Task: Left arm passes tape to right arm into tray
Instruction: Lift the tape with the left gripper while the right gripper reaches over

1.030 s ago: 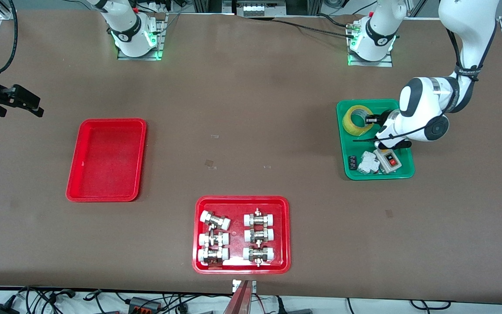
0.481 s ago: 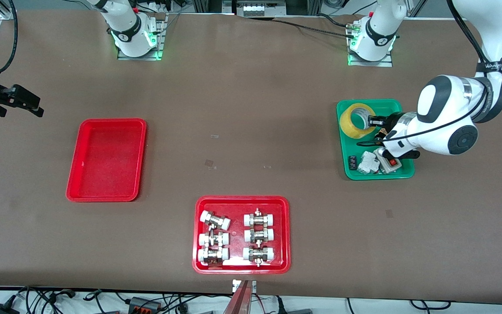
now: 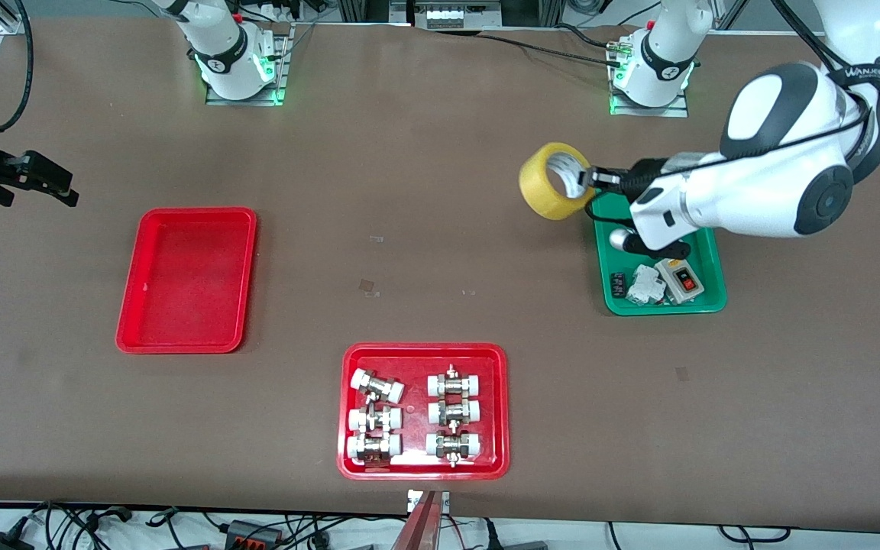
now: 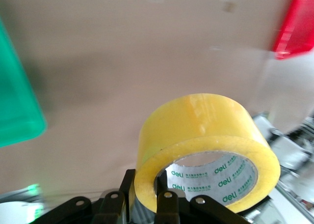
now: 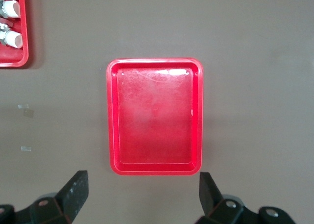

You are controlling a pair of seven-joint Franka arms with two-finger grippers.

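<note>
The tape [image 3: 541, 183], a yellow roll with a white printed core, hangs in the air over the table beside the green tray [image 3: 703, 304]. My left gripper [image 3: 589, 179] is shut on the roll's wall, one finger inside the core and one outside. In the left wrist view the tape [image 4: 206, 130] fills the space at the left gripper [image 4: 144, 187]. The plain red tray [image 3: 184, 279] lies toward the right arm's end of the table. My right gripper [image 3: 35, 179] waits open over the table beside that tray. In the right wrist view the tray [image 5: 154, 126] lies past the right gripper [image 5: 142, 192].
The green tray holds a switch box [image 3: 681, 279] and small white parts [image 3: 645, 286]. A second red tray [image 3: 423, 350] with several white-capped metal fittings sits nearest the front camera, mid-table. Bare brown table lies between the trays.
My left gripper has lifted the tape out of the green tray and carried it past the tray's edge toward the table's middle. The right arm has stayed where it was.
</note>
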